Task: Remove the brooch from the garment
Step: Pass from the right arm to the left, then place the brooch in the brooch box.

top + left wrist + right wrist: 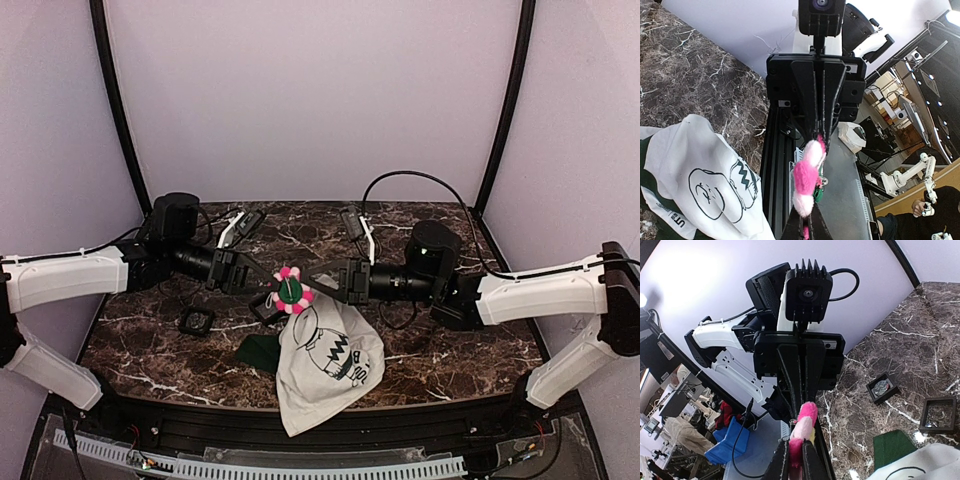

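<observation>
Soft cloth and fuzz against hard plastic and polished stone.
You're looking at a brooch with fuzzy, plush-looking pink and white petals, matt all over; the garment is soft white cloth with a flat black print and a matt dark green sleeve. The left gripper and right gripper look like matt black plastic, ribbed along the fingers, while your arm shells are smooth white plastic with a slight sheen. The table has a dark marble-look top, smooth, white-veined, faintly glossy. The small square frames are black plastic around clear, shiny panes.
</observation>
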You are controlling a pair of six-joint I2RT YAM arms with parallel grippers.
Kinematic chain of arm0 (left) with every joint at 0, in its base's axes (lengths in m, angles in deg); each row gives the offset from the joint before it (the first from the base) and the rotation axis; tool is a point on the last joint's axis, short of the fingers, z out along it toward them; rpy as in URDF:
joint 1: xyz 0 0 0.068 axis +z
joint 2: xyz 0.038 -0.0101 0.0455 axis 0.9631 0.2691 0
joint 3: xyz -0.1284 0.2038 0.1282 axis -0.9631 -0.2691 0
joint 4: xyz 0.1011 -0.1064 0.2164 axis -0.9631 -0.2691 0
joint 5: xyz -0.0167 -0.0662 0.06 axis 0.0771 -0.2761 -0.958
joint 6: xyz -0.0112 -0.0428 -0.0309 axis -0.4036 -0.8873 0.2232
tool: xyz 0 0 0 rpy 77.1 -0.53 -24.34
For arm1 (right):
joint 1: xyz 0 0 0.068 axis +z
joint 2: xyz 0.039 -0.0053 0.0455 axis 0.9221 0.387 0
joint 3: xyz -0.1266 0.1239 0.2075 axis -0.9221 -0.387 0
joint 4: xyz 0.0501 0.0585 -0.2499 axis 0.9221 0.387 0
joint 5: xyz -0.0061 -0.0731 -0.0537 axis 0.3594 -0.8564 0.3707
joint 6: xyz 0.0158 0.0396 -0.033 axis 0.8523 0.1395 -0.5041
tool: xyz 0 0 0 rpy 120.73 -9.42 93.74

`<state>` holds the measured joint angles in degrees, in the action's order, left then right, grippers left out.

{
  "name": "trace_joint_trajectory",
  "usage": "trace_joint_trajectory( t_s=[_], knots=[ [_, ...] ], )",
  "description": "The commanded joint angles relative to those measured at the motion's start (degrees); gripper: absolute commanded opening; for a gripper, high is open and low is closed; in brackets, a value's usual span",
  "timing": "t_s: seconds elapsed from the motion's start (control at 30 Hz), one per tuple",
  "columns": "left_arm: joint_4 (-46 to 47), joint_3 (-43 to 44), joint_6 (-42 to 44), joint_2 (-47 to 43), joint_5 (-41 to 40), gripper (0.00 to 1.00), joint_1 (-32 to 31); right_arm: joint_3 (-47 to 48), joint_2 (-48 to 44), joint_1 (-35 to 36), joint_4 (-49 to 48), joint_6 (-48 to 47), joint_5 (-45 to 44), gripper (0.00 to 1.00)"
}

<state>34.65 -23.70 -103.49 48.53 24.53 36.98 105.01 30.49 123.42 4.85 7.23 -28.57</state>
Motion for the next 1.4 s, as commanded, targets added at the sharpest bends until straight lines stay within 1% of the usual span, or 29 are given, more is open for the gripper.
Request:
trace_joint_trajectory(
  t_s=[0.0,0.13,0.17,0.27,0.33,0.37,0.4,0.43,0.47,0.5,0.53,0.57,0.63,0.77,0.8,0.83,0.93,1.1,1.27,1.37],
  knots=[
    [1.36,0.00,0.08,-0.89,-0.60,0.01,0.08,0.32,-0.04,-0.62,0.22,-0.79,-1.15,0.17],
    [0.21,-0.34,0.78,-0.95,-2.44,0.01,0.14,-0.10,-1.40,-1.28,2.35,-2.03,-2.36,0.49],
    [-0.48,-0.32,1.73,-1.03,-3.95,0.01,0.18,-0.05,-2.06,-1.50,3.53,-2.56,-2.99,0.57],
    [-5.87,-0.33,3.74,-1.83,-8.58,0.01,0.42,0.25,-3.89,-2.24,8.17,-4.78,-5.51,0.78],
    [-9.22,-1.01,4.69,-3.11,-13.86,0.01,0.55,0.09,-5.44,-2.84,10.92,-6.26,-7.57,0.83],
    [-10.51,-1.27,5.34,-4.32,-18.23,0.01,0.61,-0.07,-6.35,-3.10,12.28,-7.01,-8.99,0.86],
    [-13.02,-1.74,5.67,-5.05,-20.51,0.01,0.65,-0.24,-7.20,-3.47,13.85,-7.77,-10.52,0.88],
    [-14.43,-1.98,6.33,-6.43,-25.82,0.01,0.71,-0.46,-8.11,-3.91,15.24,-8.47,-12.07,0.89],
    [-17.42,-2.28,6.56,-7.78,-28.66,0.01,0.81,-0.64,-9.20,-4.32,16.82,-9.07,-14.03,0.91],
    [-18.79,-2.47,6.84,-8.54,-34.85,0.01,0.90,-0.89,-10.16,-4.73,18.48,-9.49,-16.18,0.93],
    [-21.55,-2.62,6.94,-9.76,-37.78,0.01,0.92,-1.28,-11.23,-5.17,19.96,-9.81,-18.59,0.95],
    [-22.74,-2.64,7.07,-10.27,-44.16,0.01,0.97,-1.57,-12.26,-5.67,21.56,-10.29,-20.68,0.97],
    [-26.08,-2.23,8.24,-10.82,-51.44,0.01,0.94,-2.36,-14.02,-6.71,23.97,-10.96,-24.05,0.98],
    [-33.30,3.82,11.43,-5.99,-61.27,0.01,0.73,-3.02,-15.86,-8.89,28.61,-11.47,-28.08,0.99],
    [-34.02,4.75,11.57,-3.74,-63.52,0.01,0.48,-3.00,-16.06,-9.09,29.61,-11.64,-29.08,0.99],
    [-34.69,6.24,12.02,-2.74,-67.40,0.01,-0.37,-2.88,-16.23,-9.19,30.63,-11.70,-30.46,0.98],
    [-34.45,8.52,13.47,1.27,-73.29,0.01,-3.14,-2.70,-16.53,-9.25,33.34,-11.66,-32.73,0.99],
    [-35.51,12.73,15.20,8.11,-77.91,0.01,-6.83,-4.99,-18.04,-9.23,32.47,-10.82,-32.94,0.98],
    [-35.62,15.84,17.16,12.45,-83.42,0.01,-10.58,-5.80,-19.22,-9.25,32.48,-10.74,-33.52,0.99],
    [-36.39,17.24,17.68,15.35,-86.02,0.01,-11.64,-5.97,-19.58,-9.25,32.57,-10.71,-33.73,0.99]
  ],
)
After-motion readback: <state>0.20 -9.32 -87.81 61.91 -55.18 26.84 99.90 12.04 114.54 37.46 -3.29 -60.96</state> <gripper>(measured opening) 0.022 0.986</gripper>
